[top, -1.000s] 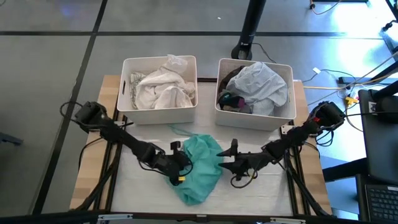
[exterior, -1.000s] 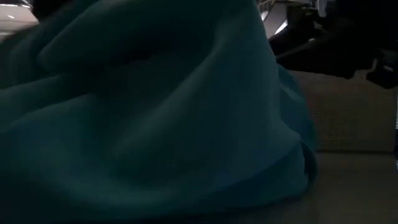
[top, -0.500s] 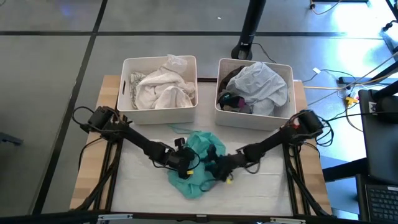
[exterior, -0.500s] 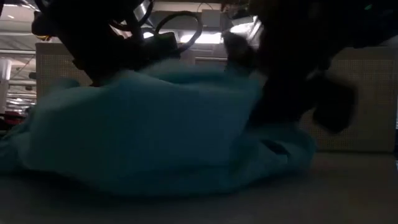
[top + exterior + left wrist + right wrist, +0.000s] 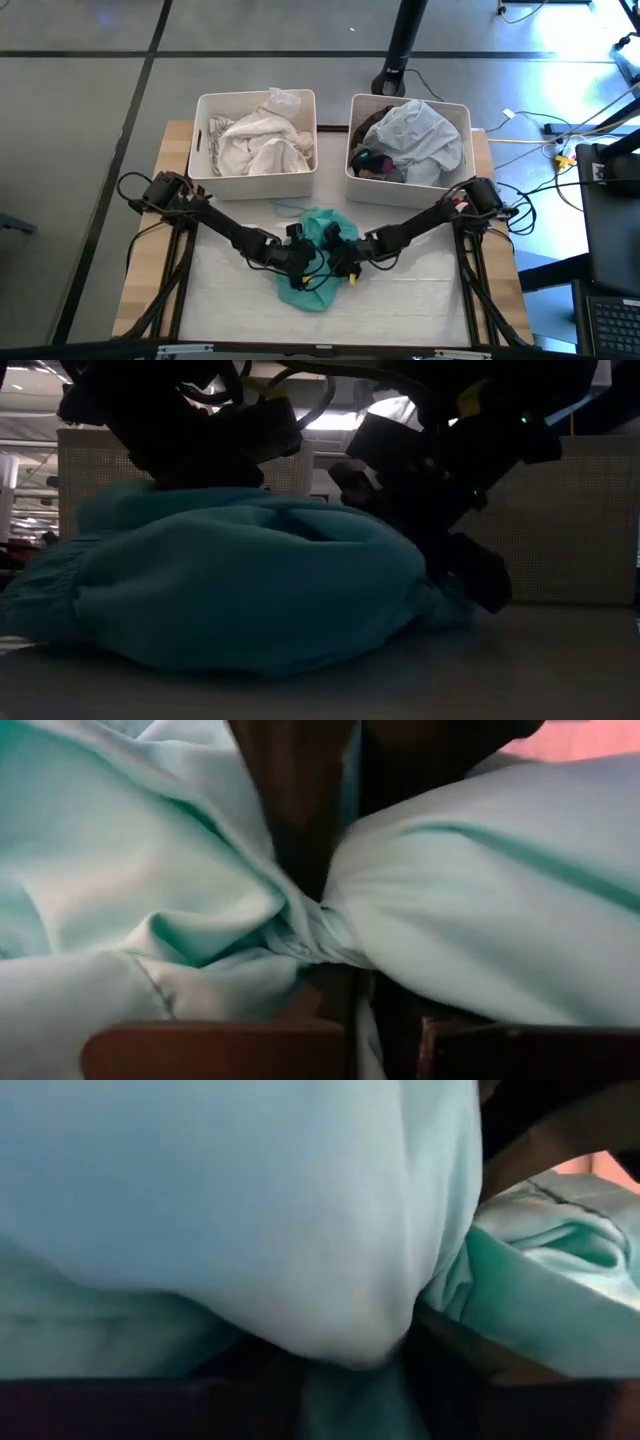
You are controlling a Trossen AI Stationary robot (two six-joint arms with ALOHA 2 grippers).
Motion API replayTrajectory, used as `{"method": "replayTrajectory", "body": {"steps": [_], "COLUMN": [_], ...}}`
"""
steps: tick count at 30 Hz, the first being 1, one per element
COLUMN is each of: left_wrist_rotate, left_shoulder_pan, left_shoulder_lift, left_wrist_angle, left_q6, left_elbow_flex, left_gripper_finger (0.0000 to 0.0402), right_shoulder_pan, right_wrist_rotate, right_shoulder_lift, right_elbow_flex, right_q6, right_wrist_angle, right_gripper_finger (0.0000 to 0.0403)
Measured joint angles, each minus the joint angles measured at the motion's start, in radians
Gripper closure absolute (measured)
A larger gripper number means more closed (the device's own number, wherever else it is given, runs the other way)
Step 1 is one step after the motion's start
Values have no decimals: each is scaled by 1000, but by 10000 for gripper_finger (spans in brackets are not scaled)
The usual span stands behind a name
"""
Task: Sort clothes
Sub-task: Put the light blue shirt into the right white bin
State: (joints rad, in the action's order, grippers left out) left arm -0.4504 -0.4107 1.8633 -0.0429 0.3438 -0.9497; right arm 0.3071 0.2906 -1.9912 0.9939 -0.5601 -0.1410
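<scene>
High view: both arms converge on teal garment

Table (image 5: 240, 310) carries a bunched teal-green garment (image 5: 318, 228) near its middle. Left gripper (image 5: 300, 258) reaches in low, fingers pinched on a fold. Right gripper (image 5: 340, 258) presses in opposite; its fingers are partly open; whether they are moving cannot be told.

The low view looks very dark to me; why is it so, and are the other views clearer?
Low view: backlit by ceiling lights, so the arms are silhouettes above the teal-green garment. High view: evenly lit, sharp. Both wrist views: fabric fills the frame, soft and out of focus.
</scene>
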Motion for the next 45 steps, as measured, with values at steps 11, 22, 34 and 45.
{"method": "replayTrajectory", "body": {"steps": [11, 22, 34, 45], "left_wrist_rotate": [9, 69, -141, -167], "left_shoulder_pan": [12, 22, -101, -120], "left_shoulder_lift": [0, -100, -298, -294], "left_wrist_angle": [-20, 206, 325, 320], "left_q6": [95, 156, 171, 191], "left_elbow_flex": [0, -27, -24, 8], "left_gripper_finger": [327, 235, 233, 233], "right_shoulder_pan": [7, 102, 169, 170], "right_wrist_rotate": [24, 227, 440, 699], "right_shoulder_lift": [-5, 125, 428, 802], "right_elbow_flex": [-3, -10, -9, -7], "right_q6": [-78, -203, -304, -565], "right_wrist_angle": [-5, 52, 205, 192], "right_gripper_finger": [364, 382, 382, 382]}}
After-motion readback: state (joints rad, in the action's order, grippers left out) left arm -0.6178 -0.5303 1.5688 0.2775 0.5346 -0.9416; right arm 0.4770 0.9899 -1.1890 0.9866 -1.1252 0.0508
